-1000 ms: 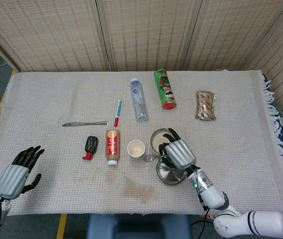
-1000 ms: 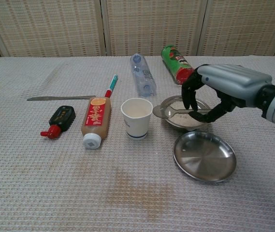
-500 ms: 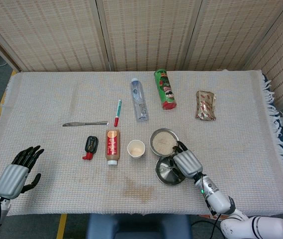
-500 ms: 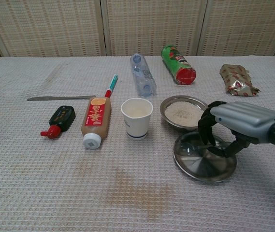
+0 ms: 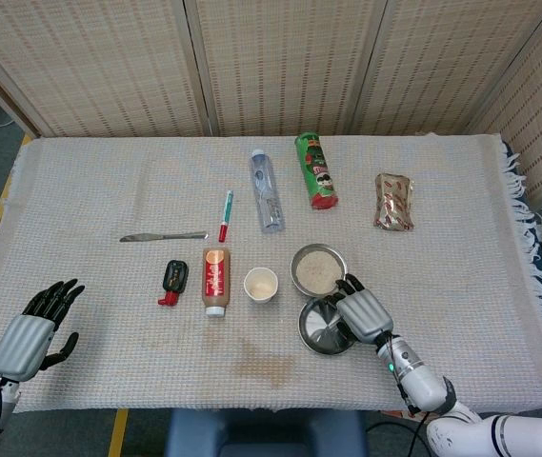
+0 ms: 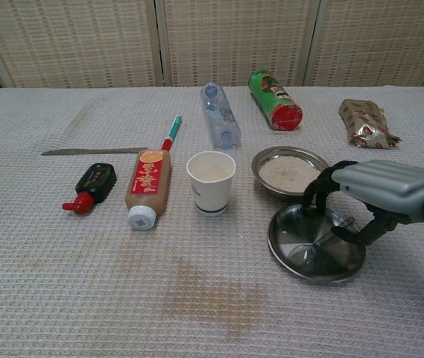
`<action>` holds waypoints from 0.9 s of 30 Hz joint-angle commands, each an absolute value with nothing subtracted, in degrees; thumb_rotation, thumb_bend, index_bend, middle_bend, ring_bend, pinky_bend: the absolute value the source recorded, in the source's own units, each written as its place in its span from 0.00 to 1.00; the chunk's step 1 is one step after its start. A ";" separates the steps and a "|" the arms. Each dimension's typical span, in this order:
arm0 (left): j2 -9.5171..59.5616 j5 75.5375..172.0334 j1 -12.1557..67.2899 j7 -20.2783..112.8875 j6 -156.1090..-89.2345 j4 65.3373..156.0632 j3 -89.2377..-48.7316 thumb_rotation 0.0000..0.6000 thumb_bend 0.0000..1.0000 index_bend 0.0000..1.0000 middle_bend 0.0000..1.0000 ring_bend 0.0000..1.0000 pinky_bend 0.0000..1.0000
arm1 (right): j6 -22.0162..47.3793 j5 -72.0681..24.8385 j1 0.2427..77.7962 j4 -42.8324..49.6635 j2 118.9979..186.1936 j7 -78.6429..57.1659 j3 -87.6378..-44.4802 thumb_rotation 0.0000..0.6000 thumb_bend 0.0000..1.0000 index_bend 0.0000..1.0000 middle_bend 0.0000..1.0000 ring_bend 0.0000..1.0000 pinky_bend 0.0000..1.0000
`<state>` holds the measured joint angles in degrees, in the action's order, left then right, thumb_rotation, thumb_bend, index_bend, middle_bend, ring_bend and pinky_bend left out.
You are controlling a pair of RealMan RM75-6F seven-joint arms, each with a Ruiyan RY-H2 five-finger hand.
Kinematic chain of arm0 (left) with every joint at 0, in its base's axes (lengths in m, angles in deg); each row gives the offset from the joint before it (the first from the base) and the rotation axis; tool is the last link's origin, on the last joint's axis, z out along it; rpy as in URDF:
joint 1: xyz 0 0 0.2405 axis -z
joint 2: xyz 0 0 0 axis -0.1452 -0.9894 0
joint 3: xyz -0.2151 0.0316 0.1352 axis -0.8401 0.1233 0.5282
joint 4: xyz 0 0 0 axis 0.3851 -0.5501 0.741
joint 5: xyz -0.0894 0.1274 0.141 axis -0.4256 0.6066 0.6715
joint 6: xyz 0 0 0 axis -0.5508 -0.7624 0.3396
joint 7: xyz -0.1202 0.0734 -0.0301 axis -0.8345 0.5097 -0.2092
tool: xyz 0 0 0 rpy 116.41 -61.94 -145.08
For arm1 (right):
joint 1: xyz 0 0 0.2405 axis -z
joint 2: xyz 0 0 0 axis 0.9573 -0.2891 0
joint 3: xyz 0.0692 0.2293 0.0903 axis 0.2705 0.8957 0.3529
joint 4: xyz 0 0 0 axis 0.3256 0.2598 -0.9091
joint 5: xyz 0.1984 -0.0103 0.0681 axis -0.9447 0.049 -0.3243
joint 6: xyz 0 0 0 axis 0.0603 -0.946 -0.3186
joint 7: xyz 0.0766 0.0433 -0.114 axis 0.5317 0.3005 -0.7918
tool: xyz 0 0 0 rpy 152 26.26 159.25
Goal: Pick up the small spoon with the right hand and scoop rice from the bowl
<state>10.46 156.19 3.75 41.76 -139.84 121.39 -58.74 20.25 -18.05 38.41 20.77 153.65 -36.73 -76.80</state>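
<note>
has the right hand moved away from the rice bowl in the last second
Yes. The right hand has come back from over the rice bowl toward the robot, and now sits over the steel plate.

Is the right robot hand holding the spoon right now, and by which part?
Yes: the right robot hand pinches the small spoon by the handle end, its scoop down in the empty metal plate. The left robot hand holds nothing.

A cluttered table, one of nearly everything.
One knife (image 5: 163,236), pen (image 5: 225,215), water bottle (image 5: 267,189), chip can (image 5: 316,170), snack packet (image 5: 393,201), sauce bottle (image 5: 215,280), paper cup (image 5: 261,284), rice bowl (image 5: 317,269), steel plate (image 5: 320,328), spoon (image 6: 317,243), small black bottle (image 5: 172,281).
</note>
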 commanded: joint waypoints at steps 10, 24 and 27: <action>10.73 155.85 3.81 42.63 -139.45 121.46 -58.88 1.00 0.45 0.00 0.00 0.00 0.14 | 4.99 -5.26 46.61 33.28 140.75 -33.31 -78.96 1.00 0.37 0.15 0.25 0.01 0.00; 11.70 156.00 3.05 41.33 -142.90 119.21 -60.26 1.00 0.45 0.00 0.00 0.00 0.13 | -17.53 3.79 64.12 18.92 143.70 -26.01 -82.93 1.00 0.26 0.01 0.01 0.00 0.00; 12.05 156.53 2.82 42.93 -143.69 119.73 -60.25 1.00 0.45 0.00 0.00 0.00 0.13 | -16.40 3.84 64.33 19.44 142.30 -25.43 -82.72 1.00 0.25 0.00 0.01 0.00 0.00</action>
